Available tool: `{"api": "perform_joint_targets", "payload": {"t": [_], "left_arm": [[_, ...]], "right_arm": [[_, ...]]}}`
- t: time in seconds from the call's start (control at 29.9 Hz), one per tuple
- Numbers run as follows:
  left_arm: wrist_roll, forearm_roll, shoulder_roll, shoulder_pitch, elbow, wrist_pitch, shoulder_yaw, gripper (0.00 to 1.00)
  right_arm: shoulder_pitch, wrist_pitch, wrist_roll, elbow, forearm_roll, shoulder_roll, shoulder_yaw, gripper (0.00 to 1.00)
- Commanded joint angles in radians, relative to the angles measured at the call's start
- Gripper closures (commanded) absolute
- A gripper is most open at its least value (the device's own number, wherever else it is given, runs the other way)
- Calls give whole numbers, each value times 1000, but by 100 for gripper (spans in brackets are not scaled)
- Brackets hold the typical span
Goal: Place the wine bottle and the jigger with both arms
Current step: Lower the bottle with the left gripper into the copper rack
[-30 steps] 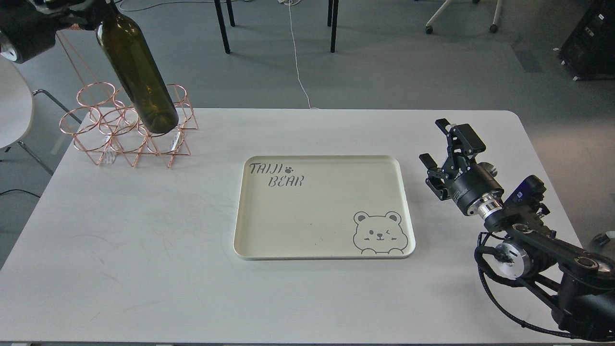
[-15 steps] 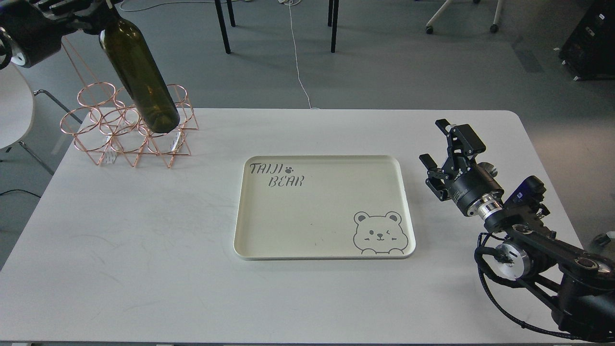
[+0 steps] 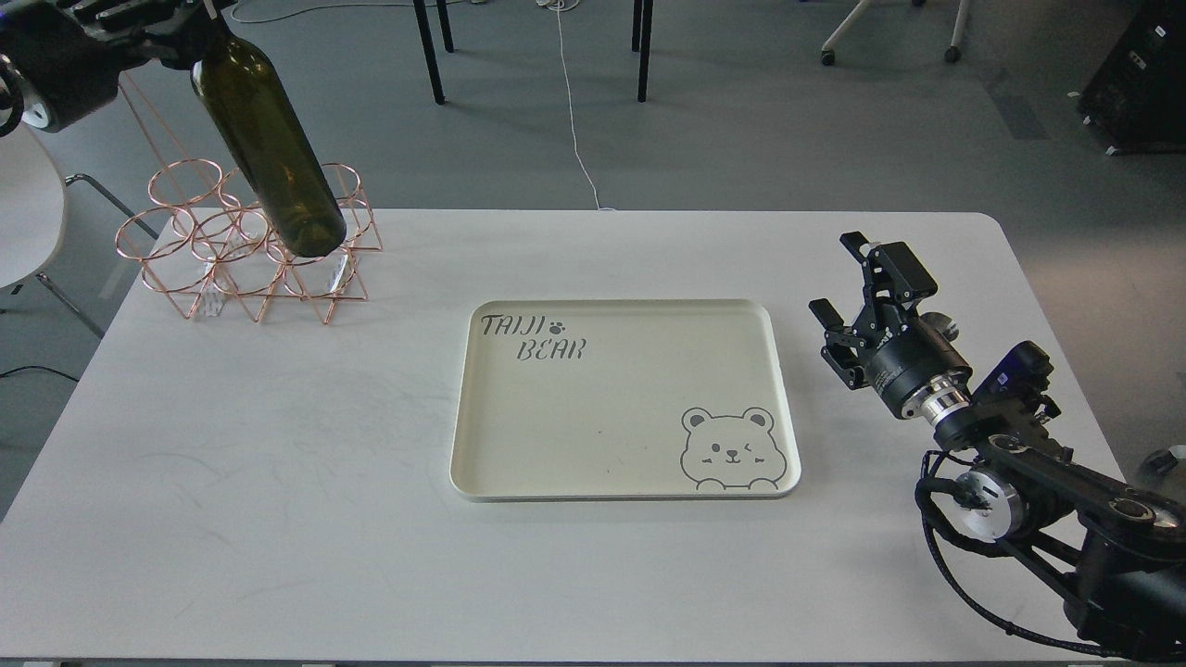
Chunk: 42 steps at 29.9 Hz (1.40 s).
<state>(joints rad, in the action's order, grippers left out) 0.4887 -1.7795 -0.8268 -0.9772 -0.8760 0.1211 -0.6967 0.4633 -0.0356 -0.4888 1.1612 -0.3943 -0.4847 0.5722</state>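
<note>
The wine bottle point(image 3: 269, 148), dark olive-green, hangs tilted above the copper wire rack point(image 3: 250, 250) at the table's far left, its base over the rack's rings. My left gripper point(image 3: 181, 23) at the top left edge is shut on the bottle's neck. My right gripper point(image 3: 848, 278) is open and empty above the table, right of the cream tray point(image 3: 482, 408). The jigger is mostly hidden behind my right gripper.
The cream tray with "TAIJI BEAR" lettering and a bear drawing lies at the table's centre. A white chair point(image 3: 23, 213) stands left of the table. Chair and table legs stand on the floor behind.
The bottle has shifted slightly, its neck end moving a little right and its tilt lessening. The right arm has barely moved.
</note>
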Motion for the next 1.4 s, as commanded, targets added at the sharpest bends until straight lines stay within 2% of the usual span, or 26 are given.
{"api": "perform_joint_targets", "payload": {"t": [0.0, 0.47, 0.9, 1.1, 1.37], "left_arm": [[0, -3, 0, -6, 0, 0, 19, 94], [0, -3, -2, -66, 19, 0, 92, 94], [0, -1, 8, -49, 19, -3, 97, 93], [0, 12, 14, -43, 23, -29, 137, 92], [0, 35, 43, 21, 43, -52, 140, 90]], "right_arm": [[0, 0, 0, -2, 0, 0, -2, 1], [0, -1, 0, 0, 0, 0, -2, 1], [0, -1, 0, 0, 0, 2, -3, 1], [-2, -1, 0, 0, 0, 2, -3, 1], [-8, -1, 0, -2, 0, 2, -2, 1]]}}
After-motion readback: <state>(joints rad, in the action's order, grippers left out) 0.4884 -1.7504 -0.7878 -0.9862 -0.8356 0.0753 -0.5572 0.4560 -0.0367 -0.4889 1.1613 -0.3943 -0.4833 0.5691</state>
